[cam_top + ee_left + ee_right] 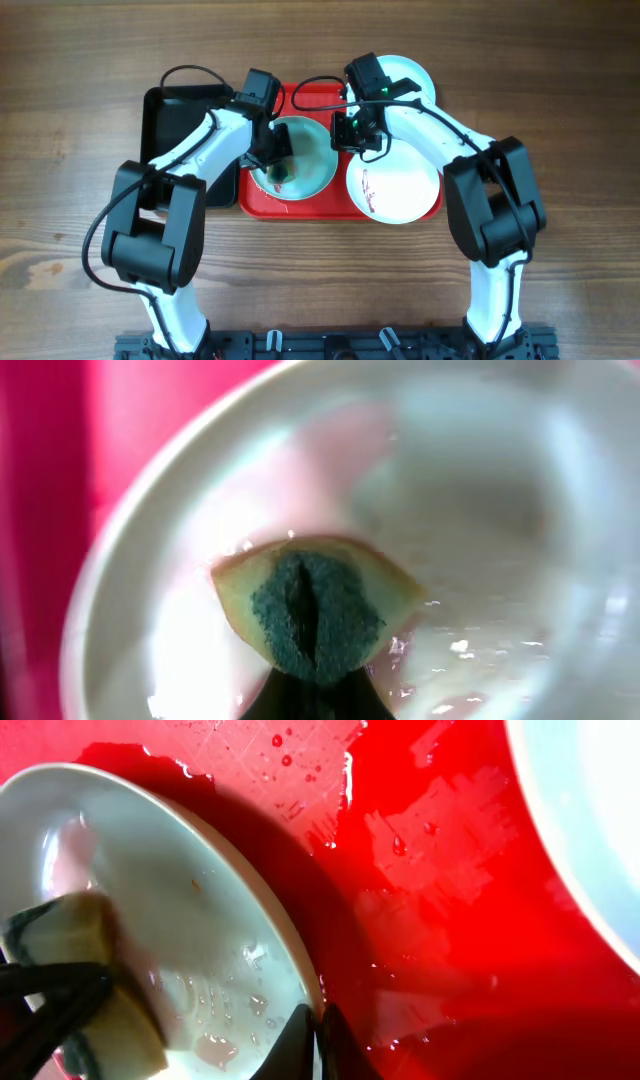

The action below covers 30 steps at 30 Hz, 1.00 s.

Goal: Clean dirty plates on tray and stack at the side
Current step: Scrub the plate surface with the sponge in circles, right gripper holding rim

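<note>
The left pincer was shut on a sponge, yellow with a creased green scouring face, and pressed it onto the wet floor of the aqua plate directly beneath it. That plate sat in the red tray. On the plate's rim, on the side away from the left pincer, the right pincer was closed to a thin pinch on the edge, apparently steadying it.

Just beyond the right pincer lay the white plate, over the tray's right end and carrying a reddish smear. A second aqua plate lay behind the right arm, and a black tray lay outside the left arm.

Being round, the plates offered no long axis. The smeared white one lay on the right pincer's side, so the sponge would likely have to cross toward it next.
</note>
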Available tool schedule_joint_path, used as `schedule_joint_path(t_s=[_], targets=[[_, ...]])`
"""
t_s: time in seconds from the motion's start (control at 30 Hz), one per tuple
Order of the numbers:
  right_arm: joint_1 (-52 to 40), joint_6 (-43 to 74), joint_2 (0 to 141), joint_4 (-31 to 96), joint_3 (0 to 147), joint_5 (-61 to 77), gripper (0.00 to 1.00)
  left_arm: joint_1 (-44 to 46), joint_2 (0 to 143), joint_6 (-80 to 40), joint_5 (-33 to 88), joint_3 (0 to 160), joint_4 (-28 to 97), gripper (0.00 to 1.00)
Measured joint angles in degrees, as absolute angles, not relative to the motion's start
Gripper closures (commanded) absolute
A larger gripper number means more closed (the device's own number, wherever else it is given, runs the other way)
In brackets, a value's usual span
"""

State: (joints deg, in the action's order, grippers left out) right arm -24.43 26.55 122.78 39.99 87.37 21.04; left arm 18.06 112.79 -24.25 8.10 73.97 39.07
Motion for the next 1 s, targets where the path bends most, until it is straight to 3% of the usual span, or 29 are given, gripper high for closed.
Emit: schedule_joint_path(t_s=[0.5,0.83,1.0], targets=[[-22.9,22.9,126.7,38.0,87.9,30.9,0.96,18.3,112.8,-24.0,7.5,73.9,38.4,0.96],[-22.7,22.9,126.9,38.0,87.9,31.4,0.96,19.2,112.8,-19.6,23.3,73.5,34.5,0.96],[-22.7,22.9,127.0,38.0,87.9,31.7,0.96,19.5,112.8,-21.7,19.9,73.5,31.0,0.96]])
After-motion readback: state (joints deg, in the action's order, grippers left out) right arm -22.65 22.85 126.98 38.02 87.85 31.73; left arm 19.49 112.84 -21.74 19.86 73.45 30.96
